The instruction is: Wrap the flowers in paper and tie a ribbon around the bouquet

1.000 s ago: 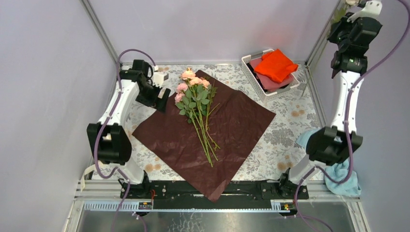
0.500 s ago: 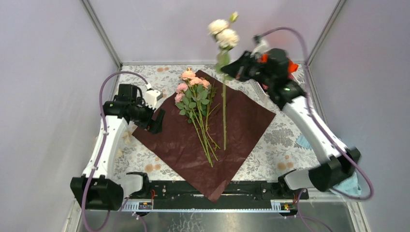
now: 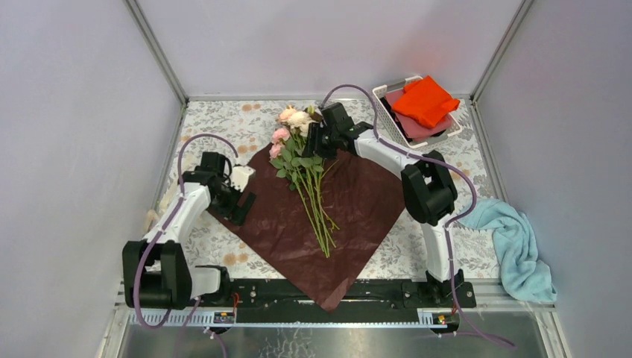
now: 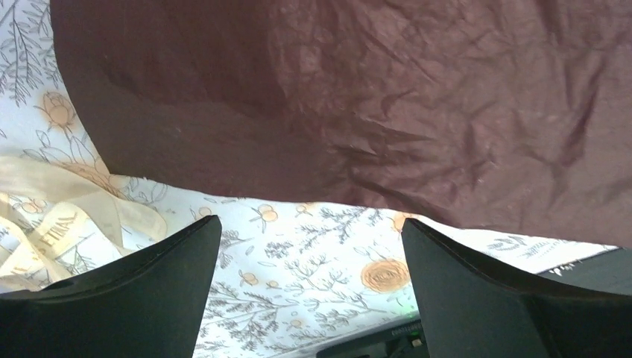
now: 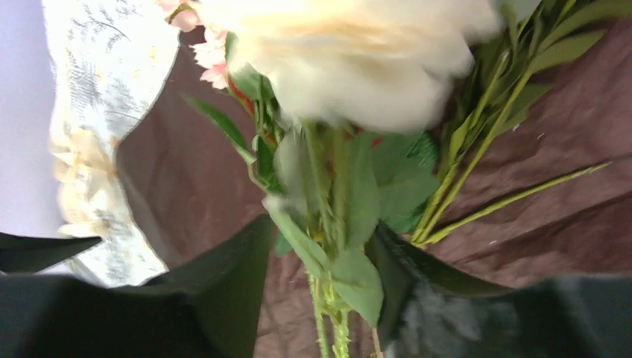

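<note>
The flowers [image 3: 302,158] lie on the dark red paper [image 3: 358,201], heads toward the far side. My right gripper [image 3: 317,140] is low over the head end of the bunch. In the right wrist view a cream rose [image 5: 350,52] fills the top. Its leafy stem [image 5: 328,186] runs between my right gripper [image 5: 320,227], whose jaws stand apart and open round it. My left gripper [image 3: 244,207] hovers open at the paper's left edge. Its wrist view shows the left gripper [image 4: 309,224] over bare tablecloth, the paper [image 4: 373,97] just beyond and the cream ribbon [image 4: 45,216] to the left.
A white basket [image 3: 387,112] at the back right holds an orange cloth [image 3: 425,101] over a dull pink one. A light blue towel [image 3: 514,246] lies at the right edge. The floral tablecloth [image 3: 223,127] covers the table, with frame posts at the corners.
My right arm came from high at the back right, carried the cream roses down to the bunch on the paper, and its jaws parted. My left arm drew back along the paper's left edge.
</note>
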Controlling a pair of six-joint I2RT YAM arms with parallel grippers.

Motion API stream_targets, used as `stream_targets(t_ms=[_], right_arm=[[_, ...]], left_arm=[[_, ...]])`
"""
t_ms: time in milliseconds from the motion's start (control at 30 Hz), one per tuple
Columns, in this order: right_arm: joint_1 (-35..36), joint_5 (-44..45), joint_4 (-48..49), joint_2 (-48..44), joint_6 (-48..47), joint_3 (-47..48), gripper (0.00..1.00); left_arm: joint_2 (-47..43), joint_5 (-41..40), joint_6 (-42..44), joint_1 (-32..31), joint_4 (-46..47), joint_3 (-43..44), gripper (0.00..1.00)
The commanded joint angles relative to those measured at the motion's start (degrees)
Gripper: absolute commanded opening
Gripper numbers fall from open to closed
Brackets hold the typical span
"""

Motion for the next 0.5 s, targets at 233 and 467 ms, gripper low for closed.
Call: stream_targets(t_ms=[233, 467], right_arm=[[-14.2, 3.5, -17.3, -7.9, -26.6, 7.3, 1.00], [-22.9, 1.7, -27.8, 10.9, -36.2, 24.7, 0.95]], left_arm=[[17.3, 8.2, -3.9, 6.0, 11.2, 11.5, 0.99], [38.0, 18.9, -12.5, 8.0, 14.8, 32.0, 0.99]])
